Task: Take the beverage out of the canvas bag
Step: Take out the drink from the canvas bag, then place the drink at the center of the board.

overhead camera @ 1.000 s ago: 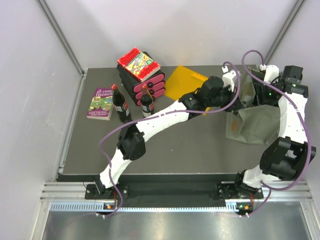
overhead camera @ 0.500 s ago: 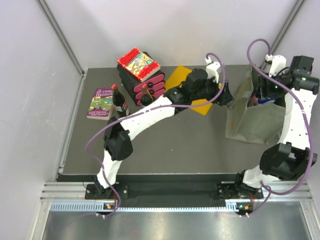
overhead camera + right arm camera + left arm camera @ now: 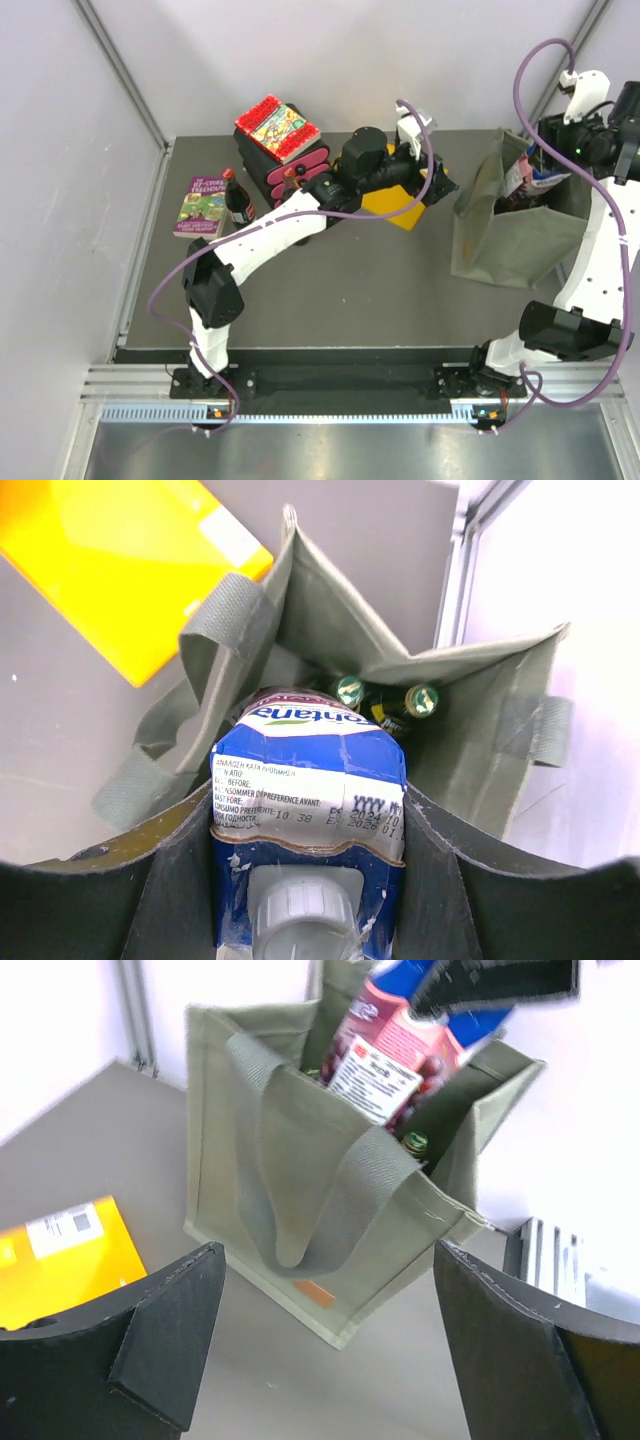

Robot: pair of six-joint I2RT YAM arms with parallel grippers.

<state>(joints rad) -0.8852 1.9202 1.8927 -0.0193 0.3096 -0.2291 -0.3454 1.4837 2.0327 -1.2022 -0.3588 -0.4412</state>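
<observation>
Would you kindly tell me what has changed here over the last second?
The left gripper pulled away from the olive-green canvas bag, leftward toward the flat yellow folder, jaws open. The right gripper, jaws shut on the blue-and-pink juice carton, raised it partway out of the bag, which now stands straighter. The red-capped dark bottles and the purple book stayed put.

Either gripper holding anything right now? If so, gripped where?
Right gripper holds the juice carton by its top end, fingers flanking it beside the cap, at the canvas bag's mouth. Left gripper open, empty.
</observation>
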